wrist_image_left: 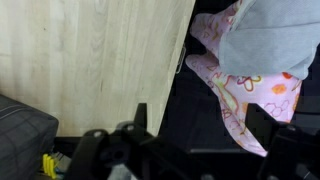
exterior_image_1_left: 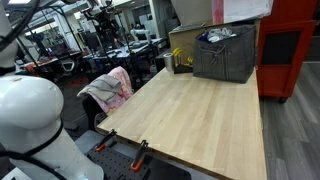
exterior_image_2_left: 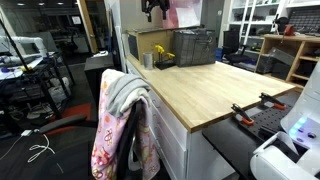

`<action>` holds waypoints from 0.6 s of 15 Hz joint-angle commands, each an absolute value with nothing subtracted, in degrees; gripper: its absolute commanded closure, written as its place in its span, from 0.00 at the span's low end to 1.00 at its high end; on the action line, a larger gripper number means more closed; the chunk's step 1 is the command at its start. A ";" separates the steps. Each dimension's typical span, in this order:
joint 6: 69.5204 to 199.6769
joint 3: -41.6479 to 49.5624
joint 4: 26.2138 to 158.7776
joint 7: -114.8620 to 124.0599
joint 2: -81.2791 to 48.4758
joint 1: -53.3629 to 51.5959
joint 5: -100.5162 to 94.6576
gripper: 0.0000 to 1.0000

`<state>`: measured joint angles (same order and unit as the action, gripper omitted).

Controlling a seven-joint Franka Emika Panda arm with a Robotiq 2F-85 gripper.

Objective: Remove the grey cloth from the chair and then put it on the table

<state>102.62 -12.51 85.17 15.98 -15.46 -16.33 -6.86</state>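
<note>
The grey cloth [exterior_image_1_left: 99, 90] hangs over the back of a chair at the table's edge, on top of a pink floral cloth [exterior_image_1_left: 121, 86]. It also shows in the other exterior view [exterior_image_2_left: 122, 92] and at the top right of the wrist view [wrist_image_left: 265, 35]. My gripper [wrist_image_left: 200, 125] is open and empty, high above the gap between the table and the chair. It looks down on both. In an exterior view it hangs at the top of the frame [exterior_image_2_left: 155, 8], well above the cloth. The wooden table [exterior_image_1_left: 190, 115] is bare in the middle.
A grey crate [exterior_image_1_left: 225, 55] and a yellow item [exterior_image_1_left: 180, 60] stand at the table's far end; the crate also shows in the wrist view [wrist_image_left: 20, 125]. The floral cloth [exterior_image_2_left: 105, 150] hangs down the chair. Clamps [exterior_image_1_left: 138, 152] grip the near table edge. Office clutter surrounds.
</note>
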 commanded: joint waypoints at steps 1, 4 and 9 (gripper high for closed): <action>97.15 -12.31 75.14 16.47 -22.52 -20.00 -9.46 0.00; 94.72 -11.94 70.47 17.19 -26.77 -23.02 -10.16 0.00; 92.90 -11.23 63.74 17.57 -33.75 -27.30 -10.07 0.00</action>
<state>96.28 -12.16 70.20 16.13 -29.07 -24.85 -9.23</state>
